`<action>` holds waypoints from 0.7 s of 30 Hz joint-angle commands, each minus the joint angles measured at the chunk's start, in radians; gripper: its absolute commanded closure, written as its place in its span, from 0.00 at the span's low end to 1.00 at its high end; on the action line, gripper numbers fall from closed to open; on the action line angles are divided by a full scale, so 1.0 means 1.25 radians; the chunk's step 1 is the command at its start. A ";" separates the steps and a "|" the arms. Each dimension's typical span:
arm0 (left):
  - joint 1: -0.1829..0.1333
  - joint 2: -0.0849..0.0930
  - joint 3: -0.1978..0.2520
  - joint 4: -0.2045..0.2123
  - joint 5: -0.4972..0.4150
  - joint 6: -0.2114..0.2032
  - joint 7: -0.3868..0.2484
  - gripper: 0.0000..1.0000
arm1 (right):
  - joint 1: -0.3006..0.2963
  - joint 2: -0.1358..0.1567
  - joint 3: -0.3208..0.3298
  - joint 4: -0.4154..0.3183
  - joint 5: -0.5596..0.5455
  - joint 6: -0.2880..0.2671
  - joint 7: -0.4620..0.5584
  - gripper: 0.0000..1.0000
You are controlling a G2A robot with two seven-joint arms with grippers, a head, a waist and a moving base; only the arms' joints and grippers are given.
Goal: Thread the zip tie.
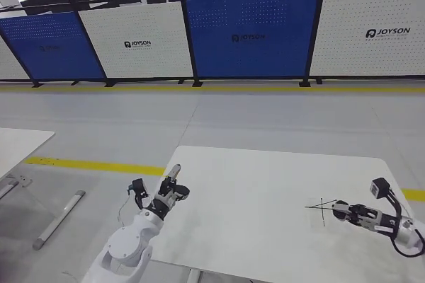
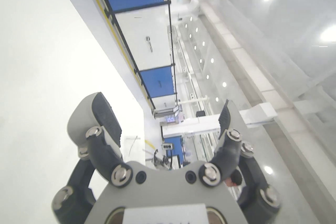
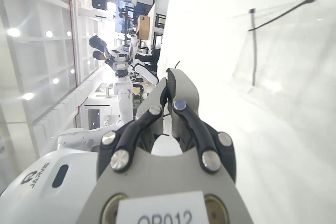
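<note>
Two thin black zip ties (image 1: 321, 208) lie crossed on the white table (image 1: 255, 205) near its right side; in the right wrist view they are the zip ties (image 3: 253, 51). My right gripper (image 1: 339, 208) sits just right of them, low over the table. In its own view the right gripper (image 3: 168, 78) is shut, and a thin black zip-tie strip (image 3: 177, 64) pokes out past the fingertips. My left gripper (image 1: 172, 174) stands at the table's left edge, far from the ties. That left gripper (image 2: 166, 104) is open with nothing between its fingers.
A second white table (image 1: 7, 145) stands off to the left across a gap of floor. A metal bar (image 1: 57, 219) lies on the floor there. Blue and white pegboard panels (image 1: 248, 39) line the back. A broad bare stretch of table separates the two arms.
</note>
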 commanded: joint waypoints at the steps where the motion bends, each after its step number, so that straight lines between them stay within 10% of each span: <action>1: -0.006 0.001 0.024 -0.024 0.039 0.026 -0.022 0.00 | -0.019 0.000 0.001 -0.033 0.015 0.002 -0.006 1.00; 7: -0.056 -0.002 0.135 -0.011 0.103 0.111 -0.080 0.00 | -0.047 0.002 -0.005 -0.093 -0.014 0.024 -0.015 1.00; 18: -0.056 -0.002 0.135 -0.005 0.091 0.097 -0.086 0.00 | -0.064 -0.003 -0.004 -0.102 0.033 0.007 -0.057 1.00; 21: -0.051 0.001 0.141 0.010 0.080 0.056 -0.159 0.00 | -0.080 -0.011 -0.014 -0.113 0.075 -0.037 -0.090 1.00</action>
